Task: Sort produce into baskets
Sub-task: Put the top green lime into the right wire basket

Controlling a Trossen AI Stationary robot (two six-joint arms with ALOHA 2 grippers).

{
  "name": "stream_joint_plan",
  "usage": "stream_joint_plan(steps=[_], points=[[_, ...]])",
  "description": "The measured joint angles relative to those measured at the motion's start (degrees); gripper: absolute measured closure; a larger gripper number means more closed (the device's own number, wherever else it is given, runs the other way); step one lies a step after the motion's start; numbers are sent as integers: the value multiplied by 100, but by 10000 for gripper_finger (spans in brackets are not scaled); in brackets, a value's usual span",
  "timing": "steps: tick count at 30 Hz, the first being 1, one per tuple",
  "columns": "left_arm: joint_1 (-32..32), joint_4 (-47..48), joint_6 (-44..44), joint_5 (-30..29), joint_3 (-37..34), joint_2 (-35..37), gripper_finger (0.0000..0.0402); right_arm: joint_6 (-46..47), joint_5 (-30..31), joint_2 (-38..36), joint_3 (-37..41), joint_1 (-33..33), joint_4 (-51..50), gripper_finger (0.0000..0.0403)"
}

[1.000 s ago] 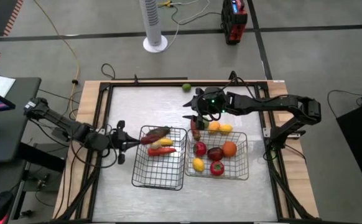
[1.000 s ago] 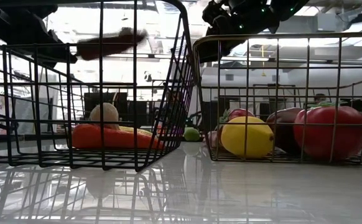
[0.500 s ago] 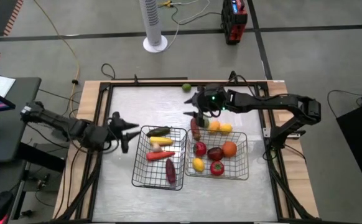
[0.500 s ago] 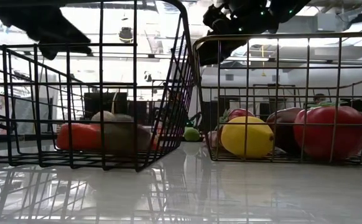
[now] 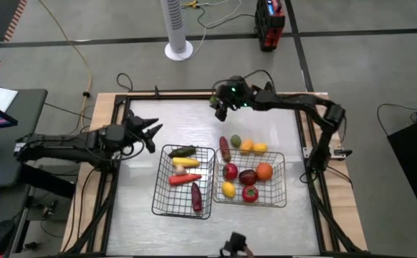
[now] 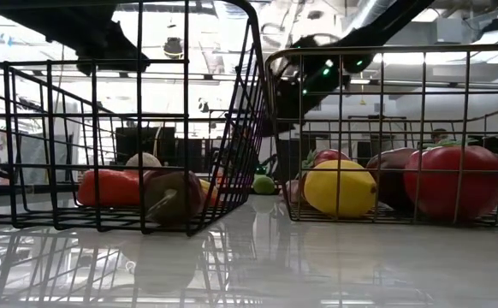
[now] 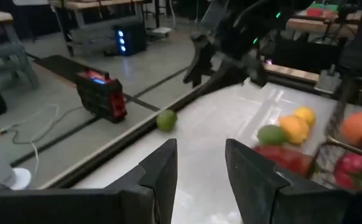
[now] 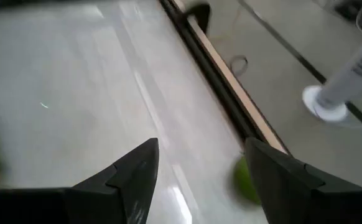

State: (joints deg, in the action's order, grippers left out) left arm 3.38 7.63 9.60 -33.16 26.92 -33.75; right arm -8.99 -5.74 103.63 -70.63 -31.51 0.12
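At the counter's far edge one green fruit [image 5: 214,101] lies unsorted under the open right tool [image 5: 219,111]; four more pieces sit just behind the right basket [image 5: 276,203]; left tool [image 5: 151,135] open, empty.

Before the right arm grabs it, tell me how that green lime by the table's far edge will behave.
The lime looks round and smooth, so it will probably roll if nudged. It lies against the table frame, which may stop it on that side. The right gripper has open fingers near it; an off-centre pinch could squirt it sideways.
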Motion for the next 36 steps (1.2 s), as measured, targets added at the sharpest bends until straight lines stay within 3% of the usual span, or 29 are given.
stream_joint_plan(steps=[7,16,26,36], points=[[741,-187,-147,821,-4,-279,279,-515,78,942,-760,-162,-411,100],[874,-313,-250,1197,-4,-676,279,-528,487,1312,-1167,-248,-640,21],[874,-839,-560,1346,-7,-876,279,-185,653,1487,-1198,-372,-896,57],[885,-981,-693,1403,-4,-902,279,-70,916,1851,-1910,-348,-1526,81]])
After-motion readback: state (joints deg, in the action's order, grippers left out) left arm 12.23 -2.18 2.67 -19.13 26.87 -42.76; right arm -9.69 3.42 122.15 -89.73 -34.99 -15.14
